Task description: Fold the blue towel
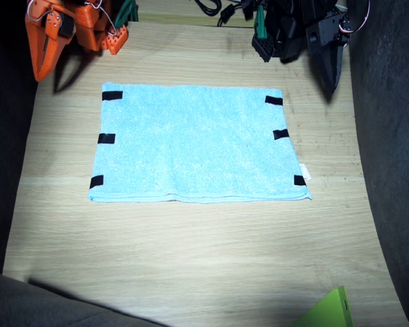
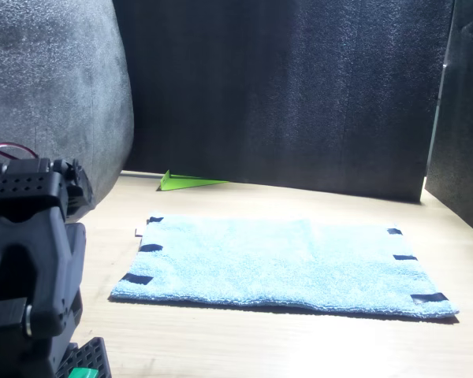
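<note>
The blue towel (image 1: 198,143) lies flat and spread out in the middle of the wooden table, with three black tape patches (image 1: 106,138) along each short edge and a small white tag (image 1: 305,172) at one corner. The front view shows the towel (image 2: 288,264) lying flat too. My right gripper (image 1: 42,68), orange, hangs at the table's far corner, shut and empty, well clear of the towel. My left gripper (image 1: 330,80), black, hangs at the other far corner, its jaws together, holding nothing. The left arm's black body (image 2: 31,276) fills the near corner of the front view.
A bright green flat piece (image 1: 330,310) pokes in at the table's near edge, and it shows again (image 2: 185,183) by the dark foam wall. Dark foam walls (image 1: 392,150) close in the table's sides. Bare wood (image 1: 191,252) surrounds the towel.
</note>
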Controlling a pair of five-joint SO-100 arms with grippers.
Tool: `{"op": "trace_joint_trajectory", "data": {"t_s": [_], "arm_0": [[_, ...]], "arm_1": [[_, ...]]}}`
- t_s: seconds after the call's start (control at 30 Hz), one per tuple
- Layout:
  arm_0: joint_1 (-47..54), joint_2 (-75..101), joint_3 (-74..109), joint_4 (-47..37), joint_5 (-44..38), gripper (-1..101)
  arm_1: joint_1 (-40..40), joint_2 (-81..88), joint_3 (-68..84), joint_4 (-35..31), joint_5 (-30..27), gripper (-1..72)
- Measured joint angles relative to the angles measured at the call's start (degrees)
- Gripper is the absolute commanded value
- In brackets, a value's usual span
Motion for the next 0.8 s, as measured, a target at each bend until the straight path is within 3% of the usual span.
{"op": "trace_joint_trajectory", "data": {"t_s": [0.23, 0.8], "arm_0": [[-3.52, 0.0, 0.18, -1.76, 3.96, 0], [-5.62, 0.0, 0.35, -2.2, 4.66, 0]], "arm_1": [[6.86, -0.09, 0.0, -0.79, 0.26, 0.0], [11.07, -0.18, 0.0, -1.85, 0.26, 0.1]]}}
